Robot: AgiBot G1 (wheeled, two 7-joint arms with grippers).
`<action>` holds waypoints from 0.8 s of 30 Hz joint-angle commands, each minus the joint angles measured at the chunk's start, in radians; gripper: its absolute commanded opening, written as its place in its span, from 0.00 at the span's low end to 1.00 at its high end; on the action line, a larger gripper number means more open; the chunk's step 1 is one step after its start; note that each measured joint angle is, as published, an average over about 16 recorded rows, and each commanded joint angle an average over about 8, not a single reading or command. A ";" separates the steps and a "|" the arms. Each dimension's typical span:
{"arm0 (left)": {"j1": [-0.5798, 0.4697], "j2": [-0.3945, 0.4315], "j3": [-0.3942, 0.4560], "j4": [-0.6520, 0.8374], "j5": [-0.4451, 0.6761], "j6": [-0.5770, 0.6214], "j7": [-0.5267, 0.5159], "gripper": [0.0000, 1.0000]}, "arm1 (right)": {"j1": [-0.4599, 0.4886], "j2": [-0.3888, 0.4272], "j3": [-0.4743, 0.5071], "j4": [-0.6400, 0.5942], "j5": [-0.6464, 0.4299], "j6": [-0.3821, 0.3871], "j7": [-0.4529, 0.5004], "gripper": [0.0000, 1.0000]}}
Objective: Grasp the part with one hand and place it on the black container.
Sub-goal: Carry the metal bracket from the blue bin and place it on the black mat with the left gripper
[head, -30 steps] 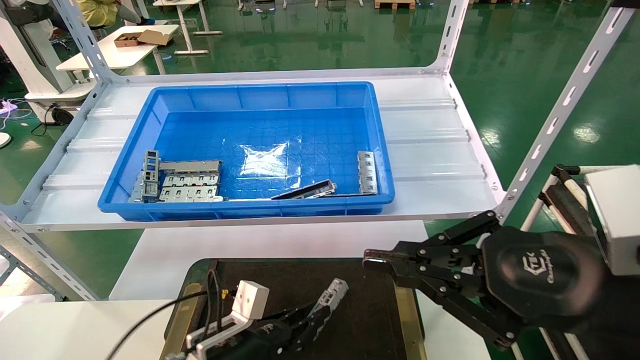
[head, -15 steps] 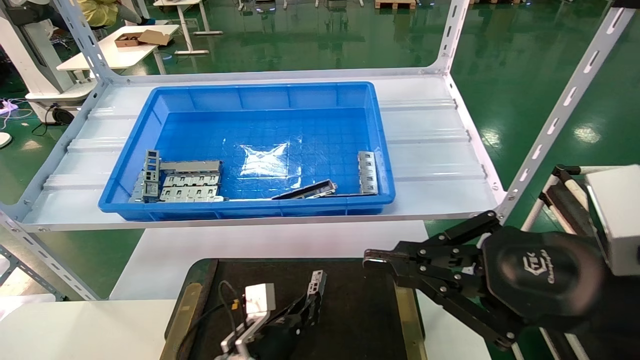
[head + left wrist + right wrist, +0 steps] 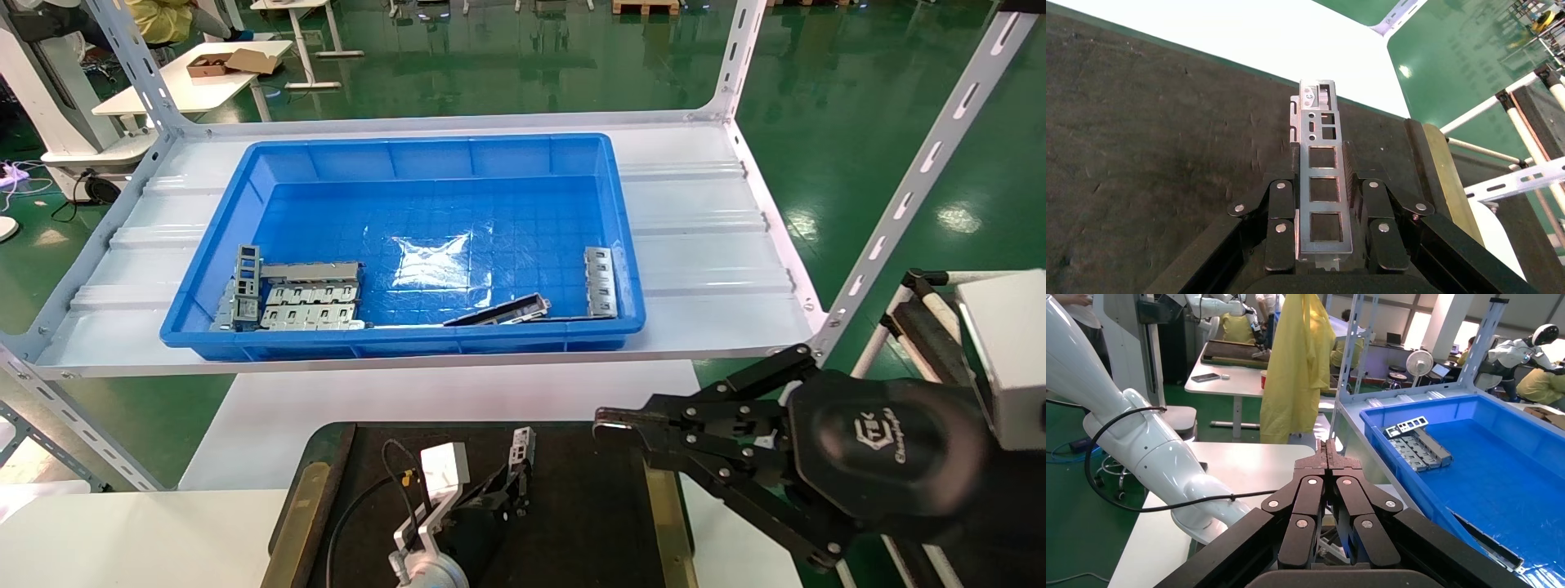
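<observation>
My left gripper [image 3: 508, 488] is shut on the part [image 3: 1322, 177], a slim silver-grey strip with square cut-out windows. It holds the part low over the black container [image 3: 588, 506], with the part's far end [image 3: 520, 445] near the container's back edge. In the left wrist view the strip sits between the fingers [image 3: 1280, 205] over the dark matt surface [image 3: 1156, 141]. My right gripper [image 3: 609, 426] is shut and empty, held at the container's right side, fingertips pressed together in the right wrist view [image 3: 1328, 448].
A blue bin [image 3: 245, 188] on the white shelf behind holds stacked grey brackets [image 3: 306, 298], a dark bar [image 3: 498, 312] and another windowed strip [image 3: 600, 282]. Brass strips [image 3: 666, 523] run along the container's sides. Shelf uprights [image 3: 907, 196] stand on the right.
My left gripper has moved forward and to the right over the container, turning the part from a slant to point towards the shelf. The right arm has not moved.
</observation>
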 commanded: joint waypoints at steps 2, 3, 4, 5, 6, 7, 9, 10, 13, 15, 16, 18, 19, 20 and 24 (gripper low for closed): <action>-0.006 0.011 -0.001 0.021 0.004 0.000 -0.003 0.00 | 0.000 0.000 0.000 0.000 0.000 0.000 0.000 0.00; -0.006 0.014 -0.002 0.026 0.007 0.001 -0.006 0.00 | 0.000 0.000 0.000 0.000 0.000 0.000 0.000 0.00; -0.007 0.016 -0.002 0.030 0.010 0.002 -0.009 0.00 | 0.000 0.000 0.000 0.000 0.000 0.000 0.000 0.00; -0.007 0.017 -0.002 0.034 0.013 0.003 -0.011 0.00 | 0.000 0.000 0.000 0.000 0.000 0.000 0.000 0.00; -0.007 0.019 -0.003 0.038 0.016 0.004 -0.015 0.00 | 0.000 0.000 0.000 0.000 0.000 0.000 0.000 0.00; -0.007 0.020 -0.002 0.042 0.020 0.006 -0.018 0.00 | 0.000 0.000 0.000 0.000 0.000 0.000 0.000 0.00; -0.006 0.023 -0.002 0.050 0.027 0.009 -0.026 0.00 | 0.000 0.000 0.000 0.000 0.000 0.000 0.000 0.00; -0.006 0.024 -0.001 0.055 0.031 0.012 -0.030 0.00 | 0.000 0.000 0.000 0.000 0.000 0.000 0.000 0.00; -0.006 0.028 0.002 0.072 0.044 0.019 -0.045 0.00 | 0.000 0.000 0.000 0.000 0.000 0.000 0.000 0.00; -0.006 0.030 0.005 0.085 0.052 0.025 -0.055 0.00 | 0.000 0.000 0.000 0.000 0.000 0.000 0.000 0.00; -0.007 0.031 0.007 0.091 0.057 0.027 -0.061 0.00 | 0.000 0.000 0.000 0.000 0.000 0.000 0.000 0.00; -0.008 0.033 0.011 0.101 0.066 0.030 -0.072 0.00 | 0.000 0.000 0.000 0.000 0.000 0.000 0.000 0.00; -0.008 0.034 0.014 0.106 0.071 0.031 -0.079 0.00 | 0.000 0.000 0.000 0.000 0.000 0.000 0.000 0.00; -0.009 0.034 0.016 0.110 0.075 0.032 -0.085 0.00 | 0.000 0.000 0.000 0.000 0.000 0.000 0.000 0.00; -0.010 0.036 0.027 0.127 0.092 0.032 -0.111 0.00 | 0.000 0.000 0.000 0.000 0.000 0.000 0.000 0.02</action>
